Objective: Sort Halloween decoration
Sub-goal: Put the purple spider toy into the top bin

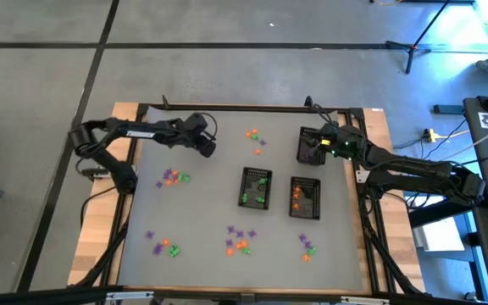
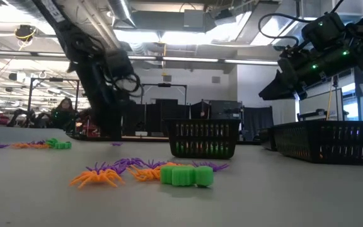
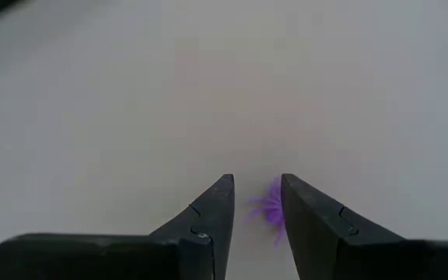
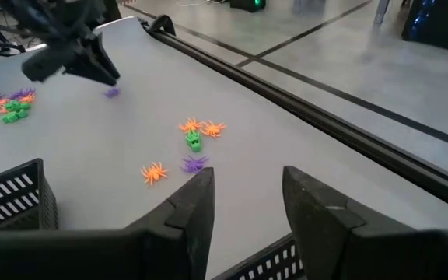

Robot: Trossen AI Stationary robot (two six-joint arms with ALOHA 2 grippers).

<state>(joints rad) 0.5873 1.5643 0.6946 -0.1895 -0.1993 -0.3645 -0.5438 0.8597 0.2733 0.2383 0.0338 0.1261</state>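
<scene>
The Halloween decoration lies in small heaps of orange, green and purple trinkets [image 1: 174,177] on the grey table. One purple spider [image 3: 269,210] lies alone on the table at the far left. My left gripper [image 3: 255,183] hovers open just above it, a finger to either side, and I see no touch; the right wrist view shows that gripper [image 4: 92,70] beside the spider [image 4: 113,92]. My right gripper [image 4: 247,175] stands open with nothing between its fingers, over the far right black mesh basket [image 1: 312,146].
Two more black mesh baskets stand right of centre: one [image 1: 256,187] holds green pieces, the other [image 1: 305,197] orange ones. More trinket heaps lie at the far middle [image 1: 254,137] and along the near edge [image 1: 164,247] [image 1: 240,240] [image 1: 307,246]. A black rail [image 1: 244,108] frames the table.
</scene>
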